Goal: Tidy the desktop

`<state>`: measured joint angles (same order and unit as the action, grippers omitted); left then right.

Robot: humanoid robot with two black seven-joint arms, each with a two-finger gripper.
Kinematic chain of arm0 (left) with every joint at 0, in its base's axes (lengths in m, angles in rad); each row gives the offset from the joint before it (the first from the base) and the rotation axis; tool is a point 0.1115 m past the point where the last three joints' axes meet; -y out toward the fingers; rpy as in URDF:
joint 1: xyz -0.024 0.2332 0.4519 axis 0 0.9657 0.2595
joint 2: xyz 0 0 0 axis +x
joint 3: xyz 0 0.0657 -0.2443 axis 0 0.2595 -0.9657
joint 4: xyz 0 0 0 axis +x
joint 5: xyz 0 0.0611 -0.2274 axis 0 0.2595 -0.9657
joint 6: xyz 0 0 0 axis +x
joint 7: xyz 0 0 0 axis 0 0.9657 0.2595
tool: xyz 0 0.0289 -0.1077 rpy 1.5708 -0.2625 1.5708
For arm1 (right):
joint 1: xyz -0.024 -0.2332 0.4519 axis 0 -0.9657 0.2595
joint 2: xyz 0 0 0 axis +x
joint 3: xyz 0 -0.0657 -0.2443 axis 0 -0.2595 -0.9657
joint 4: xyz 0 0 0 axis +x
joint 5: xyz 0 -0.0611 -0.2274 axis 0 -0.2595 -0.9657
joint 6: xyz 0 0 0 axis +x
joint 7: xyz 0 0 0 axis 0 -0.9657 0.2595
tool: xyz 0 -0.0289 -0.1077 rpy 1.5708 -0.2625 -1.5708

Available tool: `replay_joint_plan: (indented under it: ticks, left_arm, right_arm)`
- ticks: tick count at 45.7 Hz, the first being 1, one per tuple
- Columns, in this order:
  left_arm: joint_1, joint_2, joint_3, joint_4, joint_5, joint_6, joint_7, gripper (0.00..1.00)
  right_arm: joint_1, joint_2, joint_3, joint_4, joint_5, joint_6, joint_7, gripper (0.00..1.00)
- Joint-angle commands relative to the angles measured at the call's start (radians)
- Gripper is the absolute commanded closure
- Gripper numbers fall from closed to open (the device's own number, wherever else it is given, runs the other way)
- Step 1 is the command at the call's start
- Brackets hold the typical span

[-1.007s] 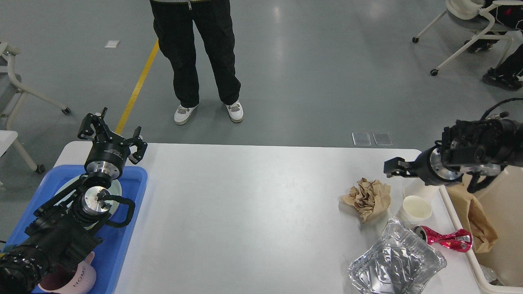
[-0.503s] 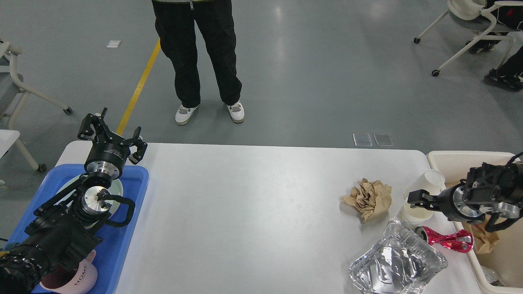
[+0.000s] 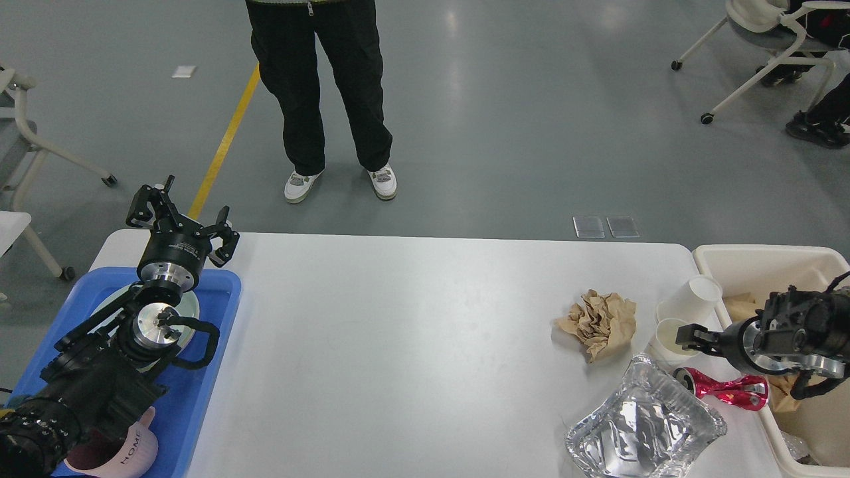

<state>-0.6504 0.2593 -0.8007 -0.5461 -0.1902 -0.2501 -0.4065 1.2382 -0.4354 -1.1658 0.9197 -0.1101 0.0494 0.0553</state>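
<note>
The white desktop fills the lower view. On its right part lie a crumpled brown paper, a tipped paper cup, an upright paper cup, a crushed red can and a silver foil container. My right gripper is low at the upright cup's right rim; its fingers are too small and dark to tell apart. My left gripper is open and empty above the far edge of the blue tray.
The blue tray holds a white plate and a pink mug. A cream bin with brown paper stands off the right edge. A person stands beyond the table's far edge. Chairs stand far left and far right.
My right arm has dropped and drawn back to the right, from above the cups down to the upright cup's rim. The left arm has not moved.
</note>
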Motion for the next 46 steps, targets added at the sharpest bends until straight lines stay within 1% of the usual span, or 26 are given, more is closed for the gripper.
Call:
replay_joint_plan:
  ticks: [1, 20, 24, 30, 32, 34, 37, 39, 41, 43, 46]
  left_arm:
    - [0.0, 0.0, -0.002, 0.0, 0.0, 0.0, 0.0, 0.04]
    - [0.0, 0.0, 0.0, 0.0, 0.0, 0.0, 0.0, 0.04]
    - [0.0, 0.0, -0.002, 0.0, 0.0, 0.0, 0.0, 0.04]
    - [0.0, 0.0, -0.002, 0.0, 0.0, 0.0, 0.0, 0.04]
    - [0.0, 0.0, 0.0, 0.0, 0.0, 0.0, 0.0, 0.04]
    - [0.0, 0.0, 0.0, 0.0, 0.0, 0.0, 0.0, 0.04]
    - [0.0, 0.0, 0.0, 0.0, 0.0, 0.0, 0.0, 0.04]
    - [0.0, 0.0, -0.002, 0.0, 0.0, 0.0, 0.0, 0.04]
    - [0.0, 0.0, 0.0, 0.0, 0.0, 0.0, 0.0, 0.04]
    - [0.0, 0.0, 0.0, 0.0, 0.0, 0.0, 0.0, 0.04]
    - [0.0, 0.0, 0.0, 0.0, 0.0, 0.0, 0.0, 0.04]
  right_arm:
    - [-0.002, 0.014, 0.003, -0.001, 0.001, -0.006, -0.012, 1.0]
    - [0.023, 0.003, 0.006, 0.021, 0.001, -0.003, -0.009, 1.0]
    - [0.072, -0.028, 0.006, 0.076, -0.002, 0.009, -0.003, 1.0]
    - [0.254, -0.132, -0.009, 0.261, -0.017, 0.049, 0.001, 1.0]
    - [0.329, -0.172, -0.014, 0.316, -0.022, 0.095, 0.001, 1.0]
    - [0.418, -0.212, -0.014, 0.352, -0.045, 0.162, 0.001, 1.0]
    - [0.558, -0.259, -0.009, 0.384, -0.101, 0.298, 0.001, 1.0]
    - [0.668, -0.289, 0.001, 0.415, -0.123, 0.413, 0.001, 1.0]
    - [0.766, -0.301, 0.011, 0.453, -0.125, 0.492, 0.0, 1.0]
    - [0.849, -0.302, 0.029, 0.502, -0.122, 0.538, -0.002, 1.0]
    - [0.94, -0.298, 0.07, 0.591, -0.12, 0.547, -0.011, 1.0]
